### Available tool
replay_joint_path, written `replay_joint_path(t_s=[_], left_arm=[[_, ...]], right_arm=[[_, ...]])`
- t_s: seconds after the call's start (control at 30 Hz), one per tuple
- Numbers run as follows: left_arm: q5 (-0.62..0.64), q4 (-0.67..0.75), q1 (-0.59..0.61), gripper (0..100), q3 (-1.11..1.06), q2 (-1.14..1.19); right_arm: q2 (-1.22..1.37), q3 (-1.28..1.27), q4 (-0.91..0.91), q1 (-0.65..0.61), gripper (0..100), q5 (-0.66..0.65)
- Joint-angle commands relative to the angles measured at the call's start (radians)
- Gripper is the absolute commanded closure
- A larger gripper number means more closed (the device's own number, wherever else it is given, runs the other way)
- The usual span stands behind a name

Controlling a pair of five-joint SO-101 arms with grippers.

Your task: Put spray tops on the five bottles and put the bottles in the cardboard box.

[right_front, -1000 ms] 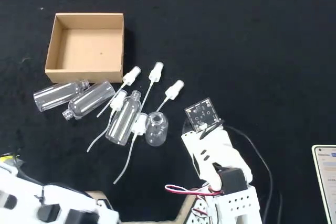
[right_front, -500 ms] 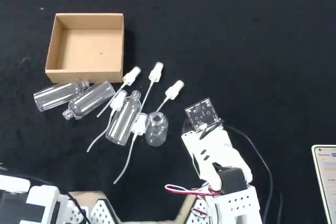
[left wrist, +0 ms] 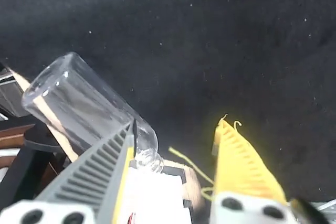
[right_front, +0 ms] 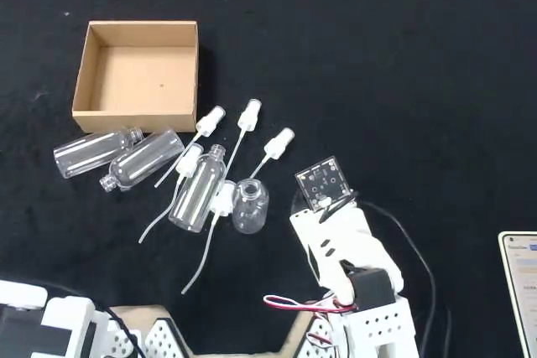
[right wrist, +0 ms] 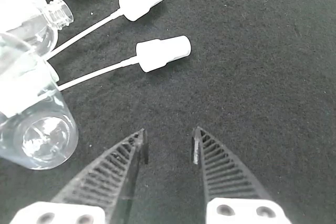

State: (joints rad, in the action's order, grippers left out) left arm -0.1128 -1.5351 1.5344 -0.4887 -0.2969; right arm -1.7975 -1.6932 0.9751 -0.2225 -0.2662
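Noting left gripper (left wrist: 176, 124), fingers closing partway, lone bottle (left wrist: 84, 103) slanting beside one, perhaps touching. Seeing cardboard box (right_front: 143, 23) at upper left. Counting four bottles (right_front: 197, 186) below it: three lying slanted, one standing. Counting five spray tops (right_front: 249, 113), heads pointing upper right. Finding right gripper (right wrist: 168, 132) gaping near the standing one.

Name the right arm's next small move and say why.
Probably ease the right gripper forward onto the nearest spray top. Its jaws stand open and empty, that top lies loose just ahead, and a bottle nearby has a bare neck.
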Motion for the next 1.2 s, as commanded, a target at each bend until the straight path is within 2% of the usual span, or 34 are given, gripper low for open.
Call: replay_joint_path(t_s=[0.0,0.17,0.23,0.3,0.4,0.57,0.63,0.7,1.0,1.17], left_arm=[[-0.046,0.018,0.013,77,-0.013,-0.002],[-0.101,0.02,-0.007,77,-0.021,-0.002],[-0.192,0.02,-0.016,77,-0.024,0.008],[-0.339,0.017,-0.025,77,-0.024,0.005],[-0.747,0.009,-0.076,77,-0.015,0.0],[-1.587,-0.04,-0.104,77,-0.016,-0.002],[-1.838,-0.098,-0.081,77,-0.016,-0.002],[-1.998,-0.149,-0.073,77,-0.008,-0.002],[-2.153,-0.157,-0.077,77,-0.058,-0.002],[-2.142,0.02,-0.122,77,-0.067,0.0]], right_arm=[[-0.096,0.008,0.005,-0.009,85.3,-0.008],[-0.096,0.008,0.005,-0.009,85.3,-0.008],[-0.096,0.008,0.005,-0.009,85.3,-0.008],[-0.096,0.008,0.005,-0.009,85.3,-0.008],[-0.096,0.008,0.005,-0.009,85.3,-0.008],[-0.096,0.008,0.005,-0.009,85.3,-0.008],[-0.096,0.008,0.005,-0.009,85.3,-0.008],[-0.096,0.008,0.005,-0.009,85.3,-0.008],[-0.096,0.008,0.002,-0.009,85.3,-0.008],[-0.096,0.008,0.002,-0.009,85.3,-0.008]])
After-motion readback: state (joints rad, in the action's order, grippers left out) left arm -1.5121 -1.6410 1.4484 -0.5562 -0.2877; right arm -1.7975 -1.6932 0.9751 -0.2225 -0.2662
